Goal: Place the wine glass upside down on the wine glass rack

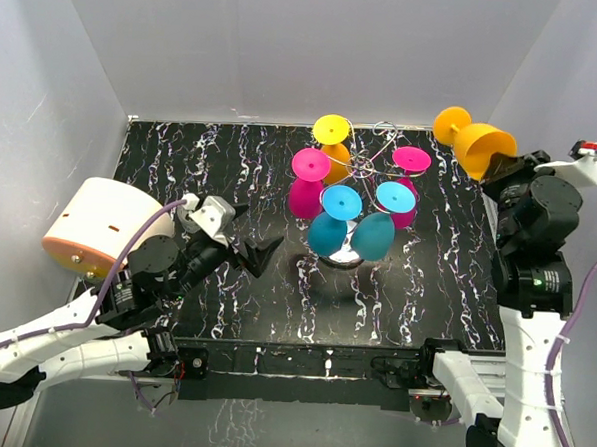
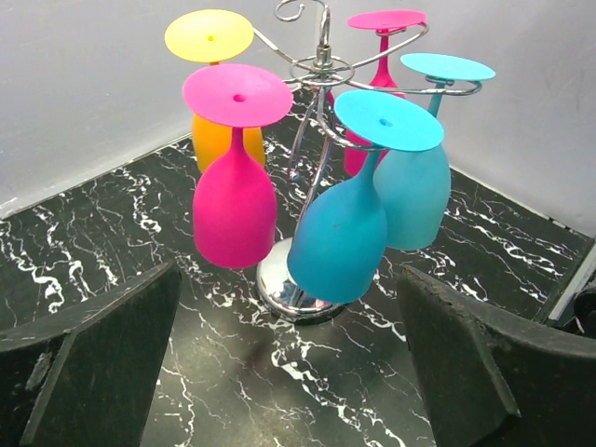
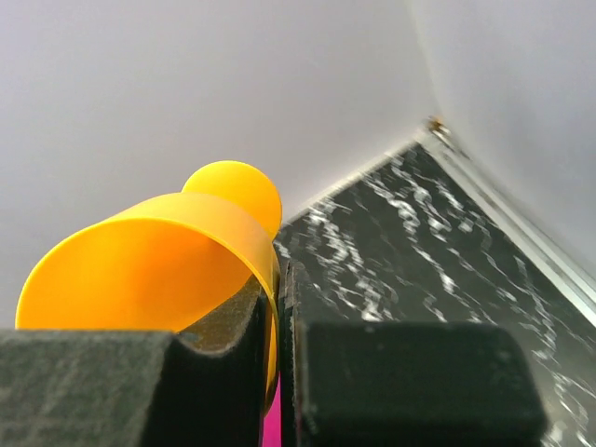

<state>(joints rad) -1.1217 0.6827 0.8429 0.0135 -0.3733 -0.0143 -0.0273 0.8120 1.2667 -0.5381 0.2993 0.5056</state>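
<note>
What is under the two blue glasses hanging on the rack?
The shiny round base of the rack, standing on the black marbled table; nothing else shows there. The blue glasses cover the base's far part, so that cannot be seen.

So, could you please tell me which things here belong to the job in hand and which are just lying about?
Belong to the job:
- orange wine glass, pinched at its rim by the right gripper
- wine glass rack, carrying five hung glasses
- left gripper, open and empty

Just lying about:
- white rounded object, far left
</note>
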